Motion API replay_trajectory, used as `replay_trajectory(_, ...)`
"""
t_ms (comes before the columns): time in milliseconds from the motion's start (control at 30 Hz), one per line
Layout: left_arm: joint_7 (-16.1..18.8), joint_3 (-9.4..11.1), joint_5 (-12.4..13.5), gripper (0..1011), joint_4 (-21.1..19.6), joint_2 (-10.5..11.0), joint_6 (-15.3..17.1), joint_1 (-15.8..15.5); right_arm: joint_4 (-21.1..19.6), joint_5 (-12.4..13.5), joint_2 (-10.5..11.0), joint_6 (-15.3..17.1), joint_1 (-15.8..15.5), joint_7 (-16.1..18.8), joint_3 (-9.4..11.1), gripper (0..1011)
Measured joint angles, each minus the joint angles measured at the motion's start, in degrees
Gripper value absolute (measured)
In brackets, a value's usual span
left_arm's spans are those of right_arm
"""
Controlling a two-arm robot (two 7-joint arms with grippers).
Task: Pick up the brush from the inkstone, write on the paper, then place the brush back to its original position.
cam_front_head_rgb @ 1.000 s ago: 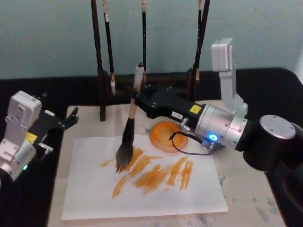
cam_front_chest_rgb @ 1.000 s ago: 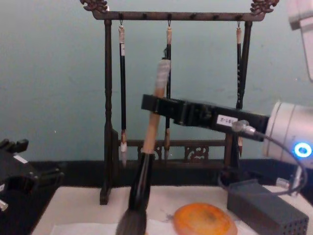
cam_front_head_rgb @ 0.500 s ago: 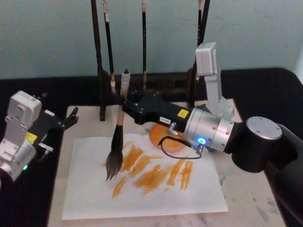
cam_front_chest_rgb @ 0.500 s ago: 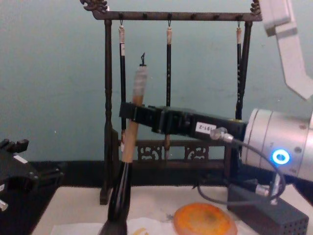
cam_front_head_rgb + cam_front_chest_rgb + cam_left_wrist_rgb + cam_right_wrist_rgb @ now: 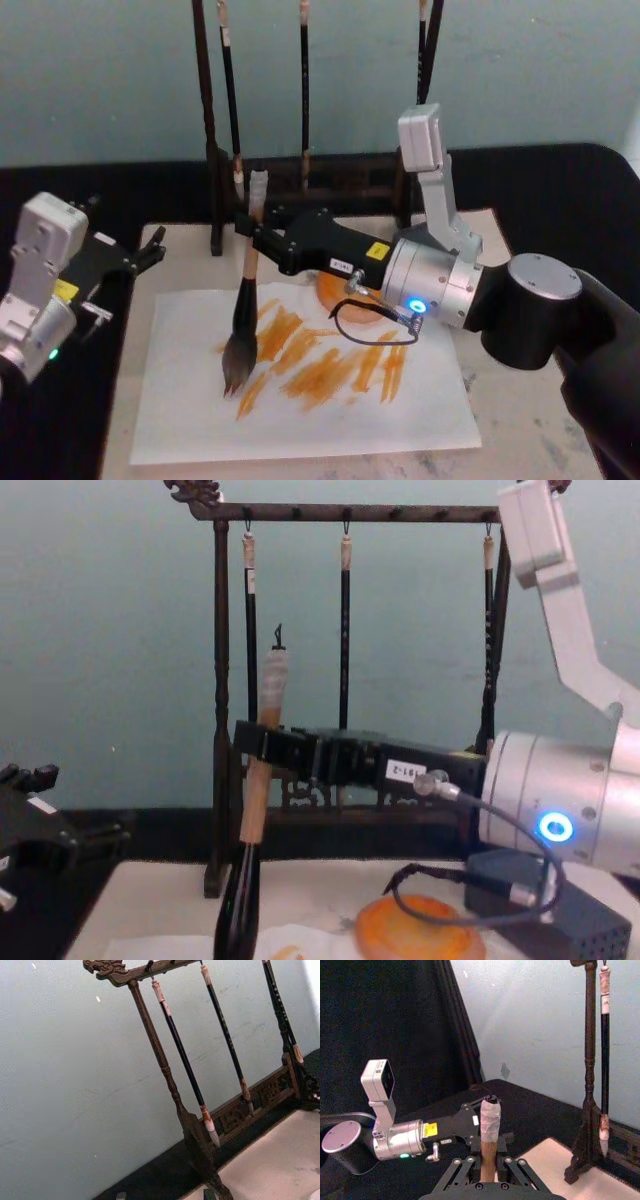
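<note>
The brush [image 5: 243,300] stands nearly upright, its soft grey tip on the paper's [image 5: 400,420] left part. It is likely light, best held on the stiff tan handle, where the right gripper's [image 5: 258,236] fingers clamp it. The glossy round inkstone [image 5: 420,938] sits at the paper's far edge. The left gripper [image 5: 148,250] rests left of the paper.

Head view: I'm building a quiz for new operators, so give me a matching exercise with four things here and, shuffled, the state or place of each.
Things:
1. brush
2. inkstone
3. paper
4. left gripper

States or places:
A. lies flat, streaked with orange strokes
B. parked at the left, off the paper
C. clamped in the right gripper, bristles pointing down
D. round and orange, at the paper's far edge

Pairs: 1-C, 2-D, 3-A, 4-B.
</note>
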Motion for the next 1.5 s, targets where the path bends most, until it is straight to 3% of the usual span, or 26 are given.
replay_trajectory(567,0.00,0.00,0.00,1001,0.00,0.00,0.00,0.00,0.52,-1.10,-0.03,-0.01,-0.25,-0.54,0.03,175)
replay_trajectory(1500,0.00,0.00,0.00,1001,0.00,0.00,0.00,0.00,0.78,-2.76,0.29,-1.20,-0.64,-1.80,2.09,175)
